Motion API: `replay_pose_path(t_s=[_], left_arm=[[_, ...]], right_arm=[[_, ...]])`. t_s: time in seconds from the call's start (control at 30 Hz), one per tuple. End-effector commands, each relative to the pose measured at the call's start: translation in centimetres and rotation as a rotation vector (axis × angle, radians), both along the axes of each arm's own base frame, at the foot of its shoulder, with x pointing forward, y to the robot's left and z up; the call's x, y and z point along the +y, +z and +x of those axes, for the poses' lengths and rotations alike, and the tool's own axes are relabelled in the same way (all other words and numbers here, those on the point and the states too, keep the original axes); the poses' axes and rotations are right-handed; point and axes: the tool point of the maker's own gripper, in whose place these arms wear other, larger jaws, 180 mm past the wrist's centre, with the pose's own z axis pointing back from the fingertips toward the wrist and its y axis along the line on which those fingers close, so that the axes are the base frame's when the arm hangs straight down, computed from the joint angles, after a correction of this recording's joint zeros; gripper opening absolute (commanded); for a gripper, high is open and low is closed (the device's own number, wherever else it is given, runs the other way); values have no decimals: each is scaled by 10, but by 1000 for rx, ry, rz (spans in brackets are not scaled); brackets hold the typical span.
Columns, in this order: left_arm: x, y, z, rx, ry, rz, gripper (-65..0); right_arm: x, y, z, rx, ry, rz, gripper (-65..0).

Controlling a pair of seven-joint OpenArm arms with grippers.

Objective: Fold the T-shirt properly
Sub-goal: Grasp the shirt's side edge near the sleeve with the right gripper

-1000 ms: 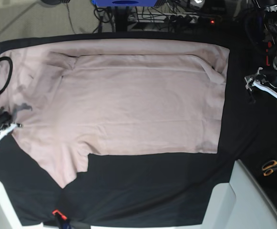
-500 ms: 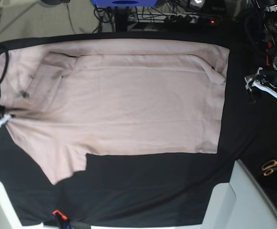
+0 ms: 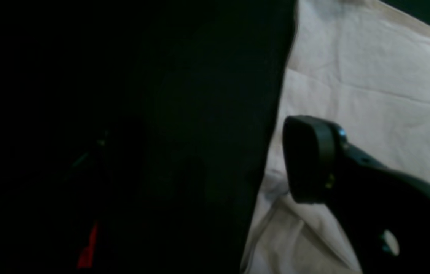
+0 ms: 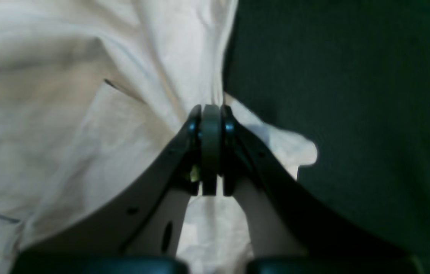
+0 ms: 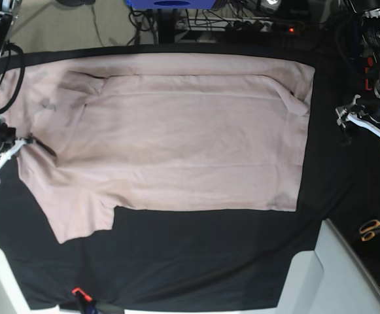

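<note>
The pale pink T-shirt (image 5: pixel 176 131) lies spread flat on the black tablecloth (image 5: pixel 209 255), with one sleeve (image 5: pixel 78 216) at the lower left. My right gripper (image 5: pixel 1 147) at the shirt's left edge is shut on a pinch of the fabric; in the right wrist view the gripper (image 4: pixel 211 110) has its jaws together on the shirt (image 4: pixel 66 114). My left gripper (image 5: pixel 363 121) hangs over black cloth, right of the shirt. In the left wrist view one finger (image 3: pixel 306 160) shows over the shirt's edge (image 3: pixel 371 76); the other is lost in the dark.
Orange-handled scissors (image 5: pixel 373 229) lie at the far right. White table parts (image 5: pixel 337 275) stand at the bottom right. A small red clamp (image 5: pixel 78 292) sits at the front edge. Cables and a blue object (image 5: pixel 170 3) lie behind the table.
My right gripper has moved toward the back with the shirt's edge in it. The lower-left sleeve slid left and back. The left arm has not moved.
</note>
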Motion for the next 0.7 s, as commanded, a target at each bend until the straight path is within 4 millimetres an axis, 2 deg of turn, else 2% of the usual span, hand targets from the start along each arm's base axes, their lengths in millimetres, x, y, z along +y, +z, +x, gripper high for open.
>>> replay_pose_path(t_s=[0.0,0.1,0.17,0.27,0.37,0.5,0.57,0.67], left_arm=[[5,14,8,-41,-10,24,-109],[5,14,8,-41,-10,24,-109],[5,14,8,-41,-10,24,-109],[5,14,8,-41,-10,24,-109],[5,14,8,-41,-10,24,-109],[5,14,8,-42,-10,24,-109],[5,14,8,-42,-10,24,-109],[5,13,8,-41,-10,24,-109]], right_arm=[[-10,17,10,-42,-1,-26,-650],[-9,13,5,-5,-1,-23,-641],[-10,13,4,11,-4,-23,-584],[-10,19,12,-2,-6,-23,-419],[-10,30,31,-59,-11,-19,-300],[-14,30,72,-109,-49,46,-285],[-22,17,89,-97,-76,69,-284],[-16,-10,111,-65,-42,50,-284]])
